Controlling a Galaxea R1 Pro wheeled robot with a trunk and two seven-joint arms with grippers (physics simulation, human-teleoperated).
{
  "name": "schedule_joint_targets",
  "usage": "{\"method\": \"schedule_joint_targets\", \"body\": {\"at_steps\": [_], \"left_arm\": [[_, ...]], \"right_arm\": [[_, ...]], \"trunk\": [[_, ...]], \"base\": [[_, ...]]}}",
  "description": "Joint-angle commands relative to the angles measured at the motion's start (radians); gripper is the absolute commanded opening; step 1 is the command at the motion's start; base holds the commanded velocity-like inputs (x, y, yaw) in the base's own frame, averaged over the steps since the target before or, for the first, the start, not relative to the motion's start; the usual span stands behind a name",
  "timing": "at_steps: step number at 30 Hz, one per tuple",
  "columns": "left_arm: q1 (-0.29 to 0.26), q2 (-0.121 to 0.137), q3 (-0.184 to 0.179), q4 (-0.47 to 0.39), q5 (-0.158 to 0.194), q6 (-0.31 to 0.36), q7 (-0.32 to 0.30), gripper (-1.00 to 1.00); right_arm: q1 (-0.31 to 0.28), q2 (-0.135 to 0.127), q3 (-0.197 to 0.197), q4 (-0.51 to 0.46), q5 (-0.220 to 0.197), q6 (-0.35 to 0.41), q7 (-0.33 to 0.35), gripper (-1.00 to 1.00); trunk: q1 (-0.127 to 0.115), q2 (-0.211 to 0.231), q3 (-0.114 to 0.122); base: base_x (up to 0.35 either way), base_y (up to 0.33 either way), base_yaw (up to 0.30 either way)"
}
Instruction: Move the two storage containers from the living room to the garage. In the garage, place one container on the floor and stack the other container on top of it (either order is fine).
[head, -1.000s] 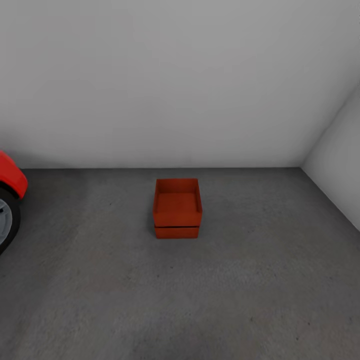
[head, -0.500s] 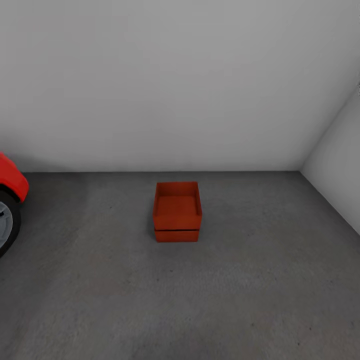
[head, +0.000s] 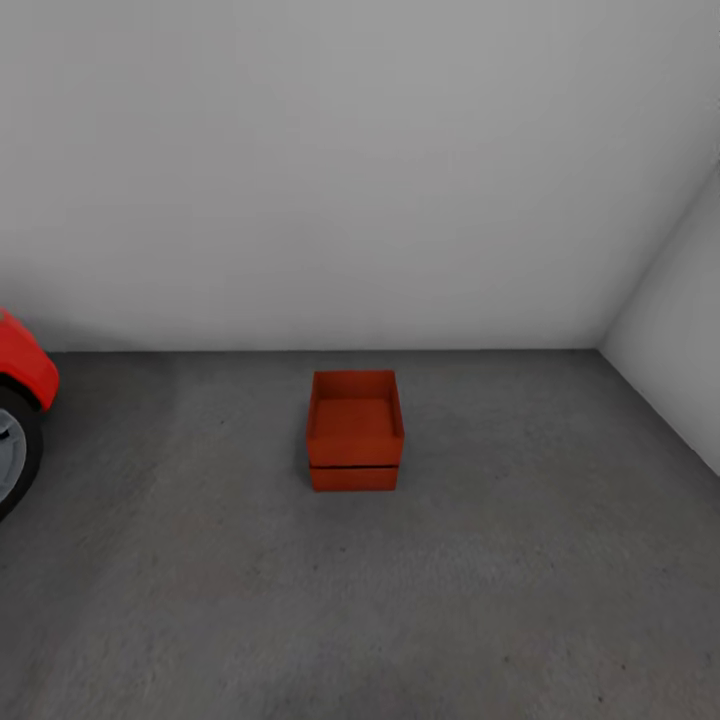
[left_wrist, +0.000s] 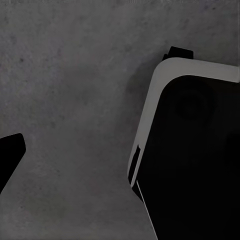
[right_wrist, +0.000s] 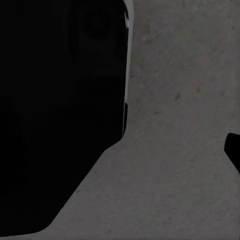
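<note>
From the head view, the two storage containers sit stacked on the floor of the garage, out in the open middle of the concrete, nearer the far edge where the floor meets the white back wall than the near edge; a dark seam across the front face marks where the upper bin rests in the lower one, and the two look squarely aligned. A red car with its wheel shows at the left edge of the floor, well apart from the stack, and a side wall closes the right corner. In the left wrist view, mottled concrete lies beneath a large black, pale-edged part of the robot's own body, and a dark sliver at the margin may be a fingertip, so I cannot tell whether those fingers are apart or together. The right wrist view gives the same: concrete, the dark body, a small black tip at the side, finger state not readable. Judged from this, the stacking step looks finished; the next move seems to call for little beyond keeping clear of the stack.
</note>
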Motion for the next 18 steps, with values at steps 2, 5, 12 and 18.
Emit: {"method": "schedule_joint_targets", "body": {"at_steps": [2, 5, 12, 18], "left_arm": [[0.0, 0.0, -0.009, 0.0, 0.007, -0.002, 0.003, 1.0], [0.0, 0.0, -0.008, 0.0, 0.007, -0.002, 0.003, 1.0], [0.0, 0.0, -0.008, 0.0, 0.007, -0.002, 0.003, 1.0], [0.0, 0.0, -0.008, 0.0, 0.008, -0.002, 0.003, 1.0]], "right_arm": [[-0.001, 0.0, 0.009, 0.003, -0.008, -0.006, -0.001, 1.0], [-0.001, 0.0, 0.009, 0.003, -0.009, -0.006, -0.001, 1.0], [-0.001, 0.001, 0.01, 0.003, -0.008, -0.008, -0.001, 1.0], [-0.001, 0.001, 0.01, 0.003, -0.008, -0.009, -0.001, 1.0]], "trunk": [[0.0, -0.001, 0.002], [0.0, -0.001, 0.007], [0.0, -0.001, 0.019], [0.0, -0.001, 0.028]], "base": [[0.0, 0.0, 0.0], [0.0, 0.0, 0.0], [0.0, 0.0, 0.0], [0.0, 0.0, 0.0]]}}
